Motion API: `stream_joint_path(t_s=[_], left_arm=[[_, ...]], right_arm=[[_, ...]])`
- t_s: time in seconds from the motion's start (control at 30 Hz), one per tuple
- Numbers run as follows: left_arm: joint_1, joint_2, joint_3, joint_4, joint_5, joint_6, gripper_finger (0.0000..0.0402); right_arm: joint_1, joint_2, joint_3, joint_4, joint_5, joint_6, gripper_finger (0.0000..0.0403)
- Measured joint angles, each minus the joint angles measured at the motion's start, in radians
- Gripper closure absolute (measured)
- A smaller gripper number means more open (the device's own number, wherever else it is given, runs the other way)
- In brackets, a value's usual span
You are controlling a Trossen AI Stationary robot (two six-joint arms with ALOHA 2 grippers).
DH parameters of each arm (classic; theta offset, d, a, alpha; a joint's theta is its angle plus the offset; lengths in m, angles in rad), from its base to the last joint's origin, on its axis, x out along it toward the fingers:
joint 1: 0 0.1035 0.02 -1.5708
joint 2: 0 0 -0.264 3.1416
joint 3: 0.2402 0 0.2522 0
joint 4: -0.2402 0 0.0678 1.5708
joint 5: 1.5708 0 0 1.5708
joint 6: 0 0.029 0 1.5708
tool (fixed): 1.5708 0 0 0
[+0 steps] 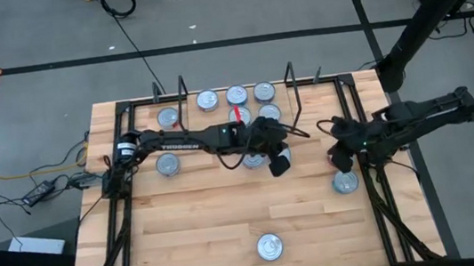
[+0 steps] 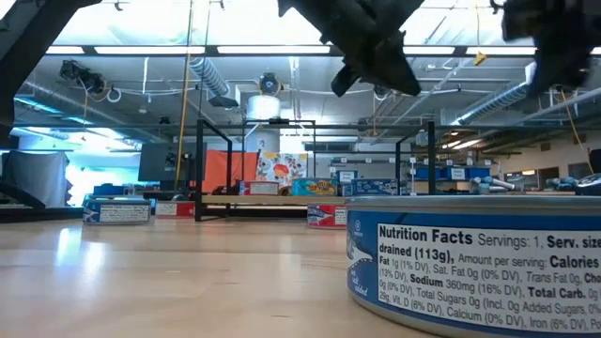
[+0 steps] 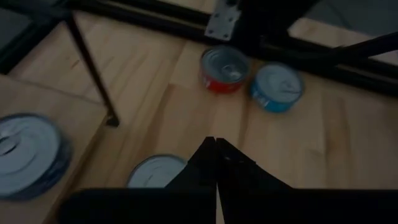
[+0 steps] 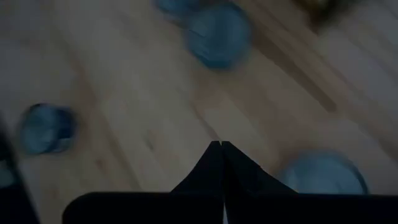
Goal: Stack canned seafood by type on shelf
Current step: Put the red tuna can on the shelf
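Observation:
Several silver-lidded tins (image 1: 236,94) lie on the shelf (image 1: 217,110), a light board between two black wire frames at the table's far side. More tins rest flat on the table: one left of the shelf (image 1: 167,164), one near the front edge (image 1: 270,247), one at the right (image 1: 345,182). My left gripper (image 1: 278,162) hangs shut and empty just in front of the shelf, above a tin (image 3: 157,171). My right gripper (image 1: 339,153), also shut and empty, hovers at the table's right side, over blurred blue tins (image 4: 217,25). A red tin (image 3: 225,70) and a blue tin (image 3: 277,86) sit side by side.
The black frame rails (image 1: 357,128) run along the table's edges. The shelf's wire end frames (image 1: 293,91) stand upright on either side of the board. A big blue-labelled tin (image 2: 479,258) sits right in front of the low camera. Bare wood lies in the table's middle (image 1: 228,214).

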Motion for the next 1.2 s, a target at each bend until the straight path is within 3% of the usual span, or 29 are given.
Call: stream_joint_path(t_s=[0.13,0.23,0.43,0.73,1.03,1.2], left_arm=[[-0.020,0.000,0.000,0.038,0.019,0.000,0.0401],[-0.033,0.000,0.000,0.099,0.060,0.008,0.0401],[-0.037,-0.004,-0.039,0.221,0.157,0.025,0.0401],[-0.036,-0.121,-0.409,0.705,0.242,-0.115,0.0402],[-0.027,-0.378,-0.700,0.753,0.180,-0.116,0.0401],[-0.009,-0.565,-0.831,0.754,0.134,-0.077,0.0401]], right_arm=[[0.037,0.014,-0.042,-0.104,0.029,0.232,0.0402],[0.051,0.015,-0.119,-0.082,0.008,0.354,0.0402],[0.040,0.073,-0.119,-0.081,0.066,0.440,0.0403],[0.006,0.224,-0.118,-0.049,0.023,0.403,0.0403],[-0.049,0.414,-0.116,-0.032,-0.033,0.463,0.0403],[-0.080,0.516,-0.116,-0.016,0.011,0.541,0.0402]])
